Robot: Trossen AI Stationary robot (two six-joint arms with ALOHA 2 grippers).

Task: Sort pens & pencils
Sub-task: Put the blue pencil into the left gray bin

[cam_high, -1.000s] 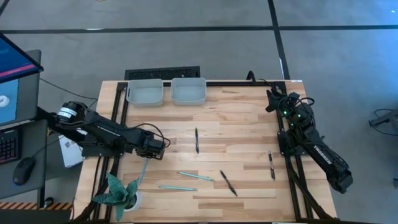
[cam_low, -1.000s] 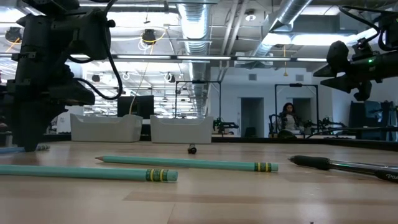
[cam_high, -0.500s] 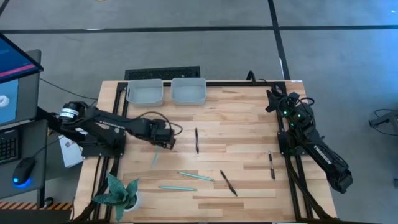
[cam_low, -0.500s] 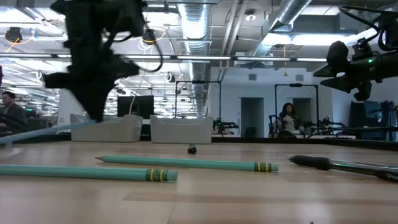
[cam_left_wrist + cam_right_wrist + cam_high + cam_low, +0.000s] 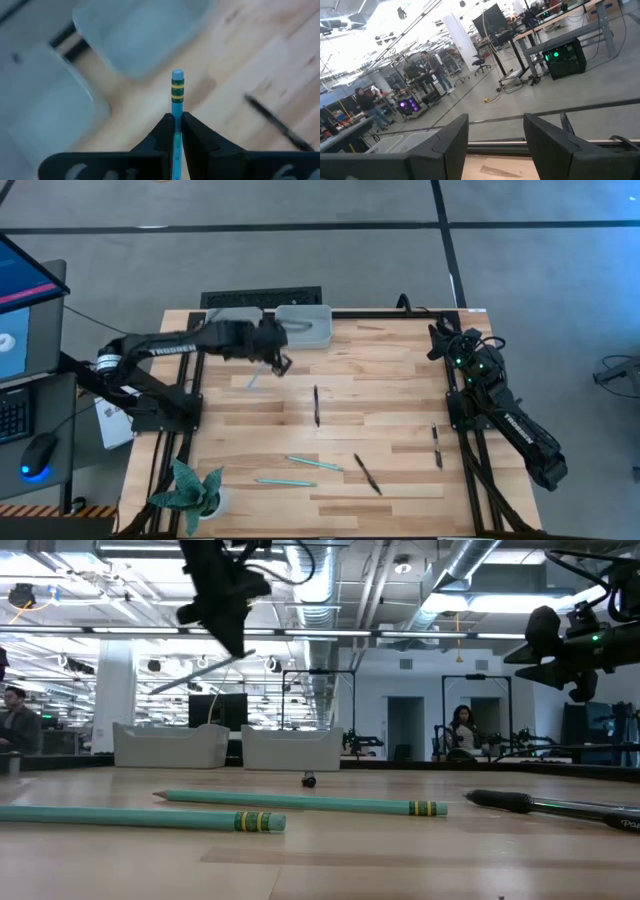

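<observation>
While the right arm waited folded along the right edge of the wooden table, the left gripper hung above the upper left part of the tabletop, just below the two pale bins. Its fingers were clamped shut on a teal pencil, whose banded eraser end stuck out past the fingertips in the left wrist view. From above, the pencil's other end slanted down and left of the gripper, and in the low view it showed as a thin tilted line high in the upper left of the frame, clear of the table.

Two grey bins sat side by side at the table's top edge: the left bin was partly covered by the arm, and the right bin lay just right of the gripper.

Five other sticks lay on the wood. A black pen lay near the centre, a second black pen below and right of it, and a third black pen near the right edge. Two teal pencils lay in the lower middle, one above the other.

The right gripper pointed out over the table's edge toward the room, its fingers standing apart and apparently holding nothing. A spiky teal potted plant stood at the lower left corner.
</observation>
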